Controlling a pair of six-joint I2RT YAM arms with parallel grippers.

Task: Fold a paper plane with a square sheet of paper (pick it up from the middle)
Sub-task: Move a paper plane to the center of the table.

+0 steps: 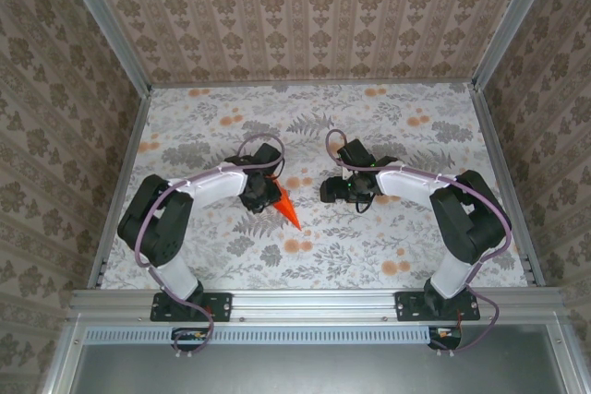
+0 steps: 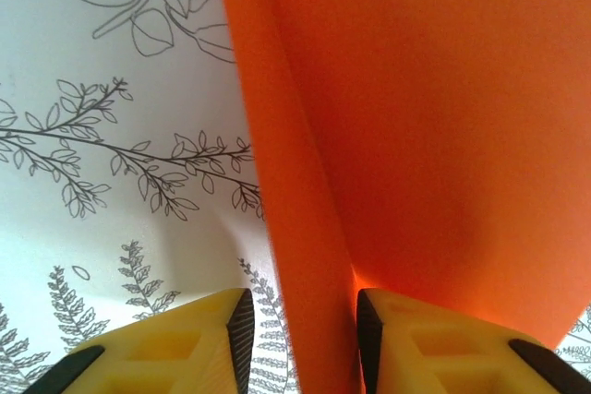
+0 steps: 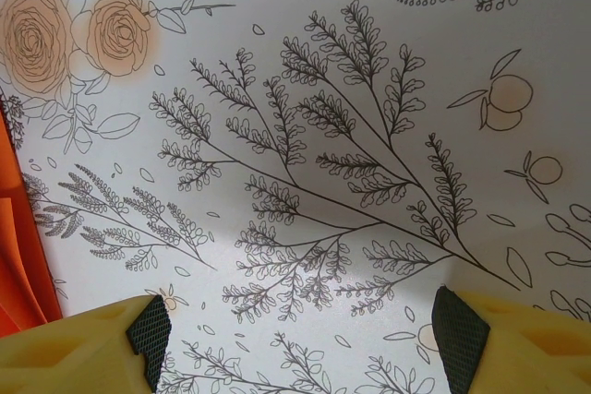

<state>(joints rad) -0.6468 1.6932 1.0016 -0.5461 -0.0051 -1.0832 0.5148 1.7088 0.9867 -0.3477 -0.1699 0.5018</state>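
The square sheet of paper stands folded as a slim, pointed orange paper plane (image 1: 289, 208) on the floral table, its tip toward the near right. My left gripper (image 1: 268, 193) straddles its wide end. In the left wrist view the folded orange paper plane (image 2: 388, 117) rises between the pads. The right pad (image 2: 368, 339) touches it, while the left pad (image 2: 240, 334) stands apart with tabletop showing in the gap. My right gripper (image 1: 331, 191) hovers open to the right of the plane, nothing between its pads (image 3: 300, 334). An orange edge of the plane (image 3: 14, 256) shows at the left of that view.
The floral tablecloth (image 1: 369, 126) covers the table, with patterned walls on three sides and metal rails (image 1: 314, 300) along the near edge. Pale orange printed flowers (image 3: 74, 34) lie on the cloth. Both arms bend inward toward the middle.
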